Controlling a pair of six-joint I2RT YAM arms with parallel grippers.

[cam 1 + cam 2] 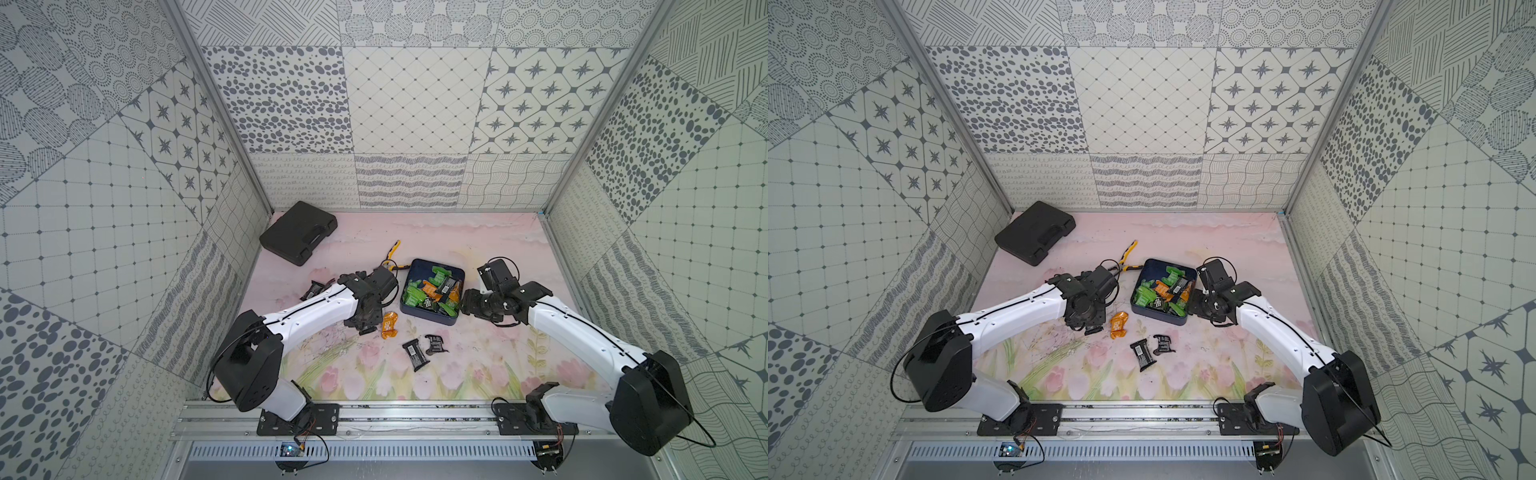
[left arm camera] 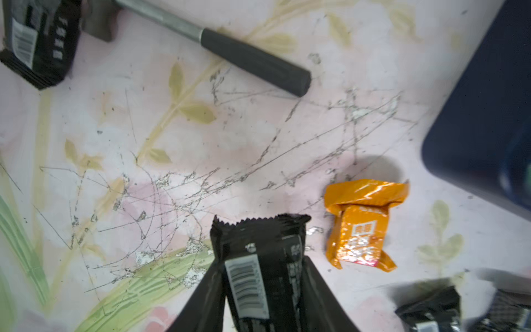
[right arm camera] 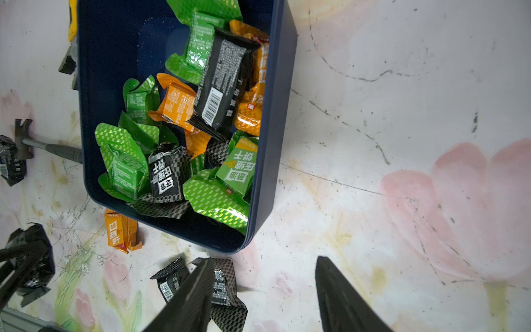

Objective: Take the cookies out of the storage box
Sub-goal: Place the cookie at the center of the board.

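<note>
The navy storage box (image 1: 415, 269) (image 1: 1183, 321) sits mid-table, with several green, orange and black cookies (image 1: 432, 291) (image 3: 178, 138) piled inside. To its left, my left gripper (image 1: 366, 330) (image 2: 261, 260) is shut on a black cookie packet (image 2: 258, 276) with a barcode, just above the mat. An orange packet (image 1: 390, 326) (image 2: 359, 227) lies beside it. Two black packets (image 1: 415, 353) (image 1: 436, 344) rest in front of the box, and another black packet (image 1: 316, 289) lies left of the arm. At the box's right side my right gripper (image 1: 465, 305) (image 3: 263, 260) is open and holds nothing.
Yellow-and-black pliers (image 1: 392, 253) lie behind the box's left corner. A hammer (image 2: 253, 60) (image 3: 51, 148) lies under the left arm. A black tool case (image 1: 298, 237) sits at the back left. Patterned walls close in three sides.
</note>
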